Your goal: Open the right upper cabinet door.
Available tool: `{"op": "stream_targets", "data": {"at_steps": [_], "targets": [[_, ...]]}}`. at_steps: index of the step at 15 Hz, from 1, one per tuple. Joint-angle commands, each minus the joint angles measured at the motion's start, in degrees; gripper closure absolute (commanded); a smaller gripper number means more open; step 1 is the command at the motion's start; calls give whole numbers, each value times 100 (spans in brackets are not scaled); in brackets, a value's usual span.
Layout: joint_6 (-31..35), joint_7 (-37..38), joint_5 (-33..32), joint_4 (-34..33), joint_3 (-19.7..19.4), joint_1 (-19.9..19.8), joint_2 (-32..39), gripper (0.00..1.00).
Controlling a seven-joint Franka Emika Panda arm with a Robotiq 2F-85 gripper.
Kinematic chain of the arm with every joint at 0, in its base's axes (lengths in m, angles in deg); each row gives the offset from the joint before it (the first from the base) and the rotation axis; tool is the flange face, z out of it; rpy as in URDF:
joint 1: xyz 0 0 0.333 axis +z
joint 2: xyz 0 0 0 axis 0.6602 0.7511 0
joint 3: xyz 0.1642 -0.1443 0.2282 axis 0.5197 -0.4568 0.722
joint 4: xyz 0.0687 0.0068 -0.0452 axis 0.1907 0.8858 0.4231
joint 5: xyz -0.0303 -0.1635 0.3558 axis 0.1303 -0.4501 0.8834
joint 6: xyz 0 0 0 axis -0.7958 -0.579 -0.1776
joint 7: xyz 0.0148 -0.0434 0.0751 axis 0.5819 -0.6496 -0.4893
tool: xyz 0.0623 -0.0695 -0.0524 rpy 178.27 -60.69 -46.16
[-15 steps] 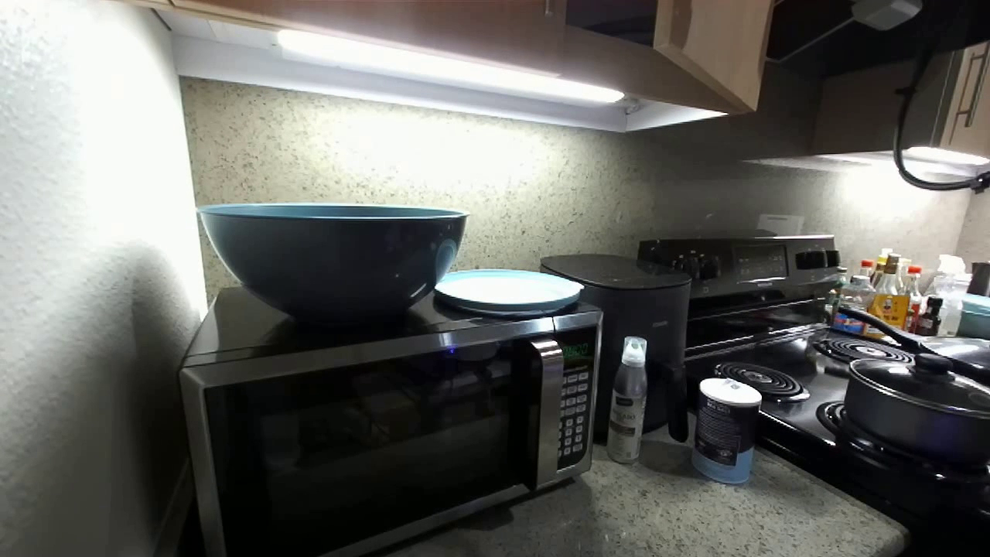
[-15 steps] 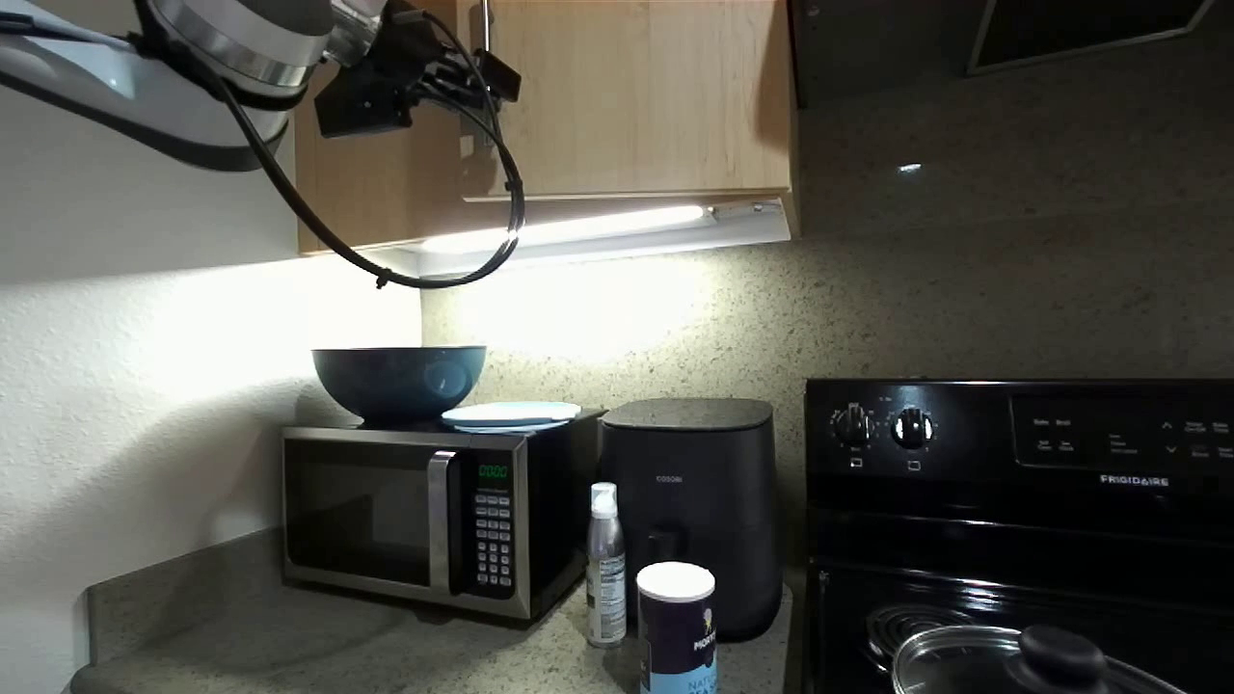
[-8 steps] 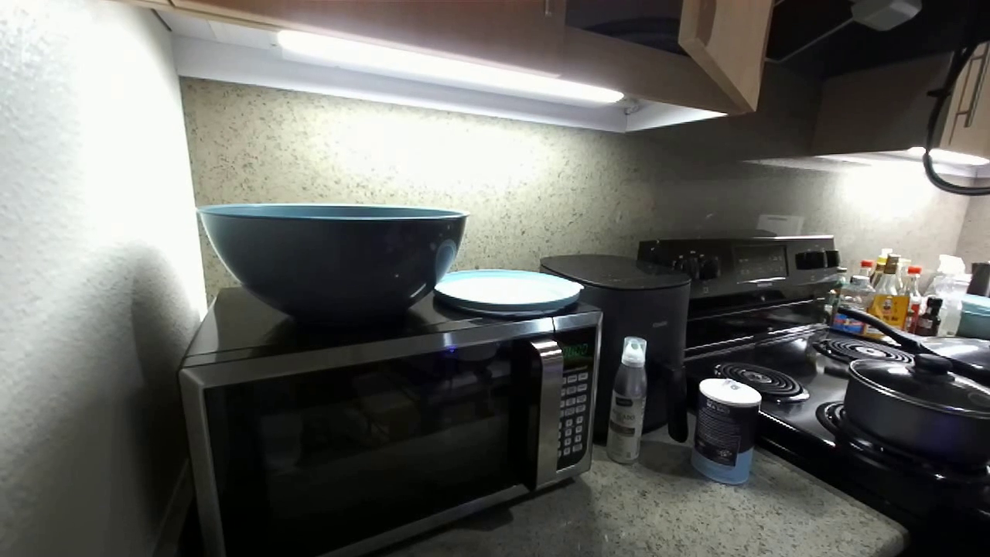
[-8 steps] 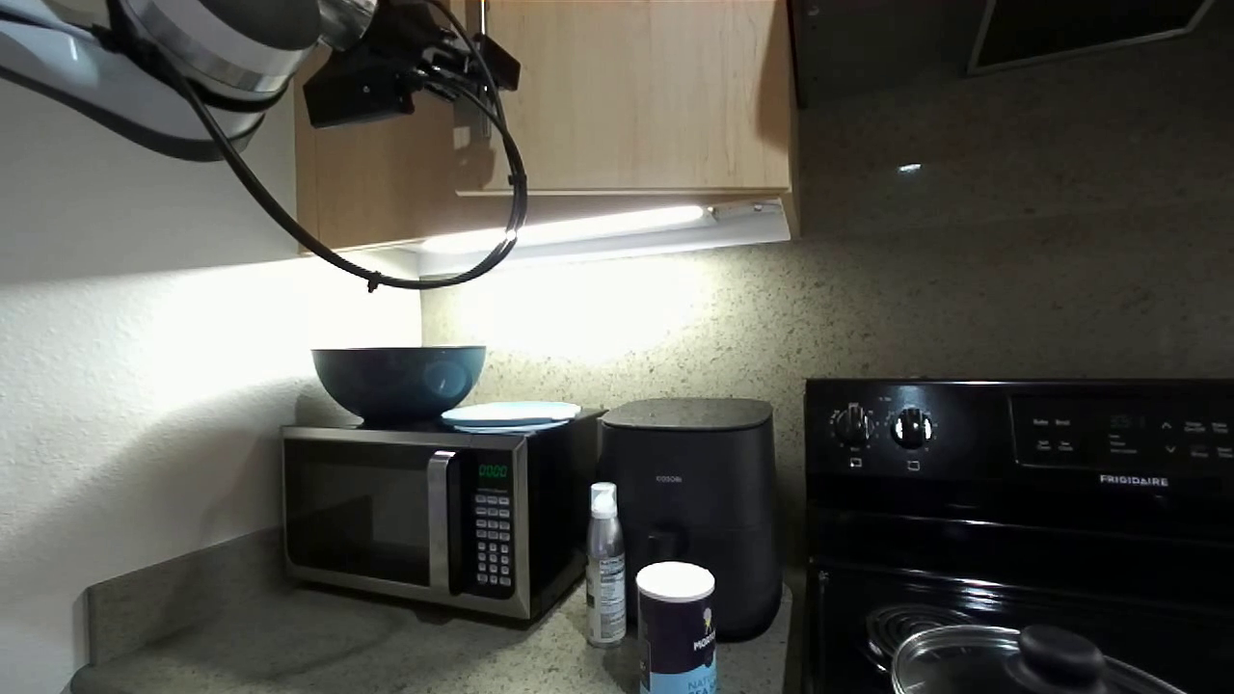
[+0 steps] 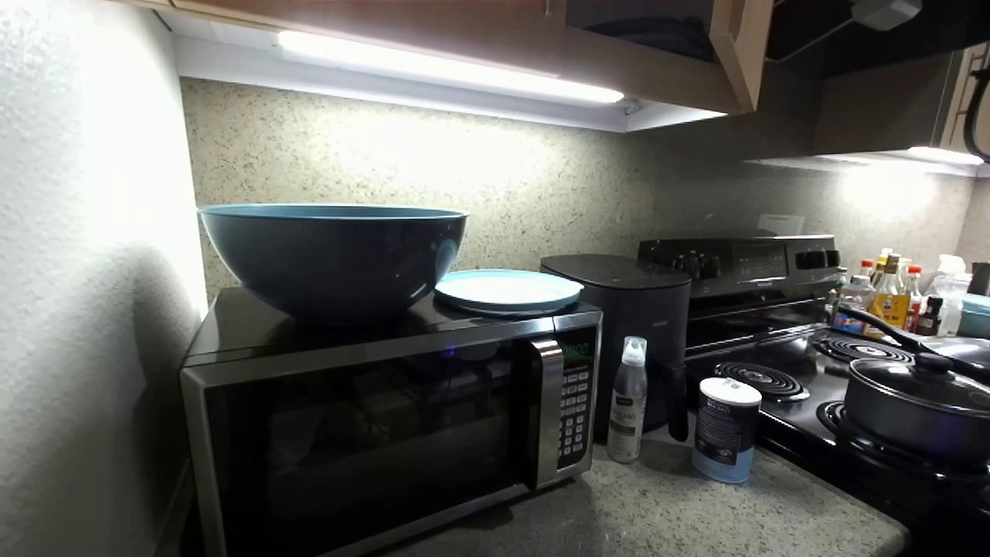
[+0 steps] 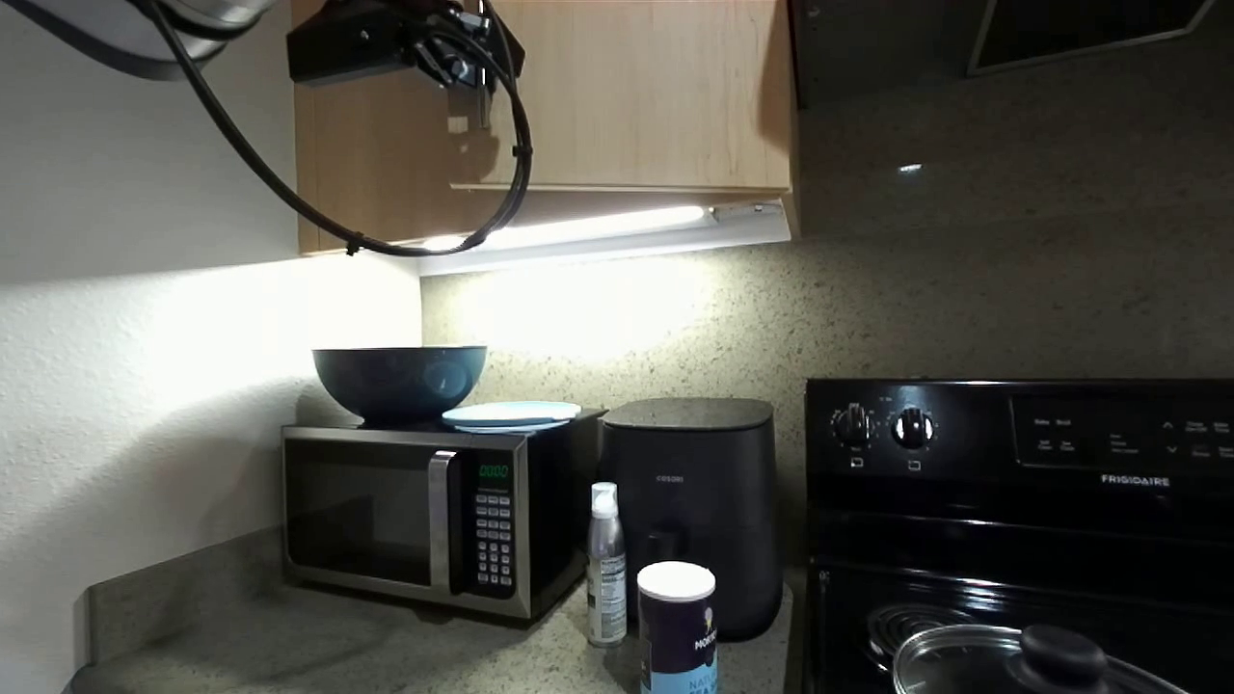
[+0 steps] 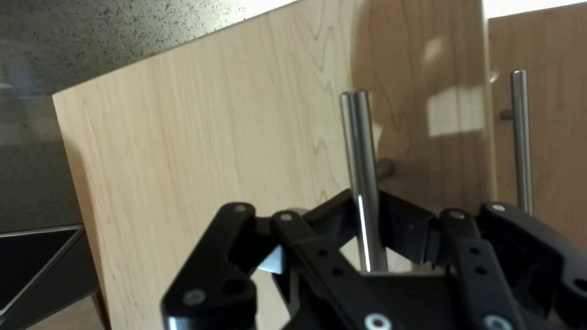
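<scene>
The right upper cabinet door (image 7: 229, 119) is a light tan wood panel. It stands swung out from its cabinet; in an exterior view the door (image 5: 744, 46) slants away at the right, with a dark gap into the cabinet beside it. Seen from the wrist, my gripper (image 7: 367, 215) is shut around the door's metal bar handle (image 7: 357, 133), below one of its posts, with a finger on each side. An exterior view has the gripper (image 6: 482, 72) at the left edge of the door (image 6: 636, 106), its fingers largely hidden by the black mount and cable.
The twin wood door (image 7: 555, 156) with its own bar handle (image 7: 521, 137) lies to the side. Below are a microwave (image 6: 405, 511) with a large bowl (image 6: 397, 381) on top, an air fryer (image 6: 689, 520), a spray bottle (image 6: 605, 569) and the stove (image 6: 1012, 540). Dark items (image 5: 657, 35) show inside the cabinet.
The door has swung further out, widening the dark gap into the cabinet. My arm has moved with it, upward and left in an exterior view, while the gripper stays on the handle.
</scene>
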Motion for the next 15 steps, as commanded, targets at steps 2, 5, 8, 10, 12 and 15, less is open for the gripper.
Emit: {"op": "stream_targets", "data": {"at_steps": [2,5,8,10,12,15], "targets": [[-653,-176,186,578,-564,-218,-1084,97],[-631,-466,228,629,-814,-39,-1165,97],[-9,-714,224,326,-608,600,-392,96],[-9,-745,226,344,-646,636,-414,96],[-7,-702,243,394,-702,530,-502,97],[-93,-561,295,669,-893,135,-993,97]]}}
